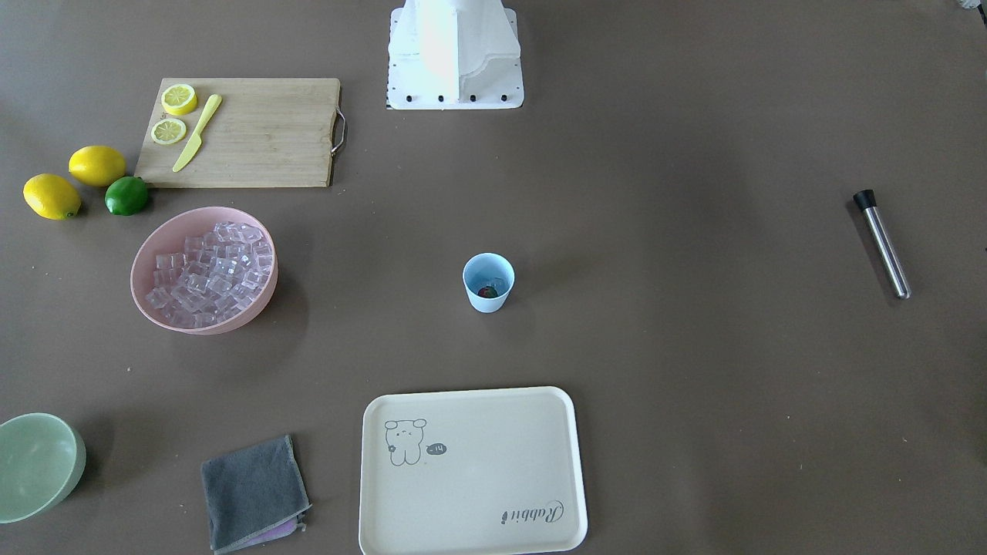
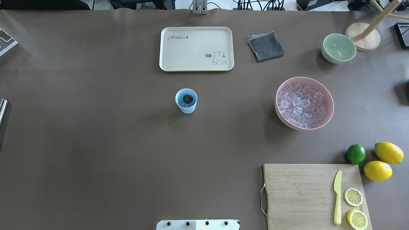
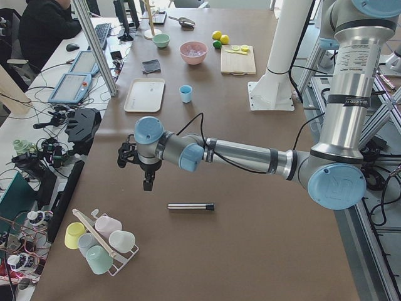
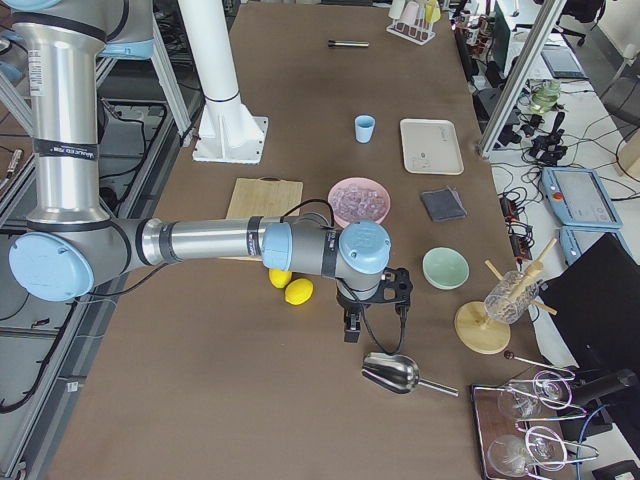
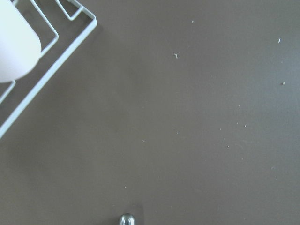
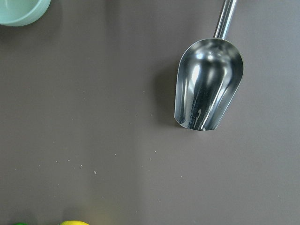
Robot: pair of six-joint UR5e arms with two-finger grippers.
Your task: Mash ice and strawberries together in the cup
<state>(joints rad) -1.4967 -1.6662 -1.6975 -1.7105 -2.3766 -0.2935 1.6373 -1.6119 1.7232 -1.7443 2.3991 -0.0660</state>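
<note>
Cup: your small light-blue plastic cup, tapered and plain-walled, stood upright near the middle of the table, whose cover was a matte brown.
Strawberry: you had one tiny red strawberry with a green top lying inside the cup, on its blue bottom.
Ice: your clear, faintly pink ice sat heaped as small cubes in the round pink bowl, well apart from the cup on the robot's right side.
Left claw: your left claw hung pointing down above the table, near a slim steel rod with a black cap. Only the side camera caught it, so you could not tell whether its fingers were spread or pressed together.
Right claw: your right claw hung pointing down close to a shiny steel scoop with a rounded bowl. Here too you could not tell its state.
Tray: a smooth cream tray, rectangular with rounded corners and a rabbit drawing, lay beyond the cup.
Board: a pale wooden board with a metal handle carried two lemon slices and a yellow knife.
</note>
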